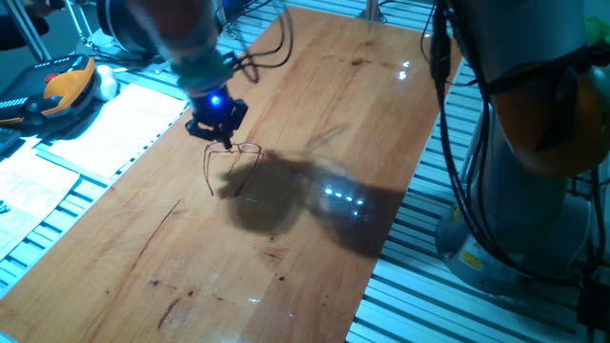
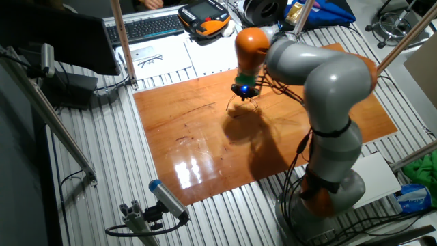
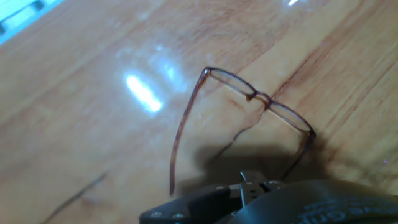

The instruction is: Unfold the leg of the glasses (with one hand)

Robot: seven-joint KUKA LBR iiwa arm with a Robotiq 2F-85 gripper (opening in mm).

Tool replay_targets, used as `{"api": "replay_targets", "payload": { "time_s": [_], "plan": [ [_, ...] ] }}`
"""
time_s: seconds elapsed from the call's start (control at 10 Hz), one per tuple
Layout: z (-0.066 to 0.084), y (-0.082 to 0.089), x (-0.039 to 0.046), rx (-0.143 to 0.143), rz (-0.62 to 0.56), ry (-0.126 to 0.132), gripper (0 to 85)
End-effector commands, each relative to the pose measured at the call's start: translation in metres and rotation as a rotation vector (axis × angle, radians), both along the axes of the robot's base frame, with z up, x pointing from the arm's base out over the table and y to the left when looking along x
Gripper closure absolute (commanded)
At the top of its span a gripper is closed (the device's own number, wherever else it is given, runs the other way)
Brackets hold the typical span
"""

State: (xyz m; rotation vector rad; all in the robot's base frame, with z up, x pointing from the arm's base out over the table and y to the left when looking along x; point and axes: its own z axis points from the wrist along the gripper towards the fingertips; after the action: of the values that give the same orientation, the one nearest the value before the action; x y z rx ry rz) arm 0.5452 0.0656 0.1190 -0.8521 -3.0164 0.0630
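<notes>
The fingers [image 1: 225, 140] hang at the glasses [image 1: 233, 168] in the upper left of one fixed view; they are not clenched on the frame, though whether they are shut or open I cannot tell. In the hand view the glasses [image 3: 249, 118] sit mid-frame on the desk [image 1: 315, 114], both legs swung out. The unfolding looks done; the second leg needs no swinging. No containers appear.

One fixed view: raised, near the worktop [image 1: 315, 191], looking down on it. Other fixed view: high, farther off, adjacent side, looking down. Hand view: very close, facing down. All share the worktop patch holding the glasses [image 3: 249, 106].
</notes>
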Motion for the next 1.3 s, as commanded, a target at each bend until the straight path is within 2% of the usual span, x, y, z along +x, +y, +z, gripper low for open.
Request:
{"api": "replay_targets", "payload": {
  "time_s": [0.0, 0.1, 0.3, 0.6, 1.0, 1.2],
  "plan": [
    [0.004, -0.001, -0.0035, 0.061, 0.293, -0.014, 85.0],
    [0.006, -0.002, -0.0059, 0.088, 0.298, -0.032, 85.0],
    [0.012, -0.004, -0.0095, 0.055, 0.320, -0.059, 85.0],
    [0.025, -0.008, -0.0082, 0.049, 0.340, -0.044, 85.0],
    [0.038, -0.005, -0.0102, 0.025, 0.334, -0.042, 85.0],
    [0.046, -0.009, -0.0116, 0.021, 0.339, -0.039, 85.0]
  ]
}}
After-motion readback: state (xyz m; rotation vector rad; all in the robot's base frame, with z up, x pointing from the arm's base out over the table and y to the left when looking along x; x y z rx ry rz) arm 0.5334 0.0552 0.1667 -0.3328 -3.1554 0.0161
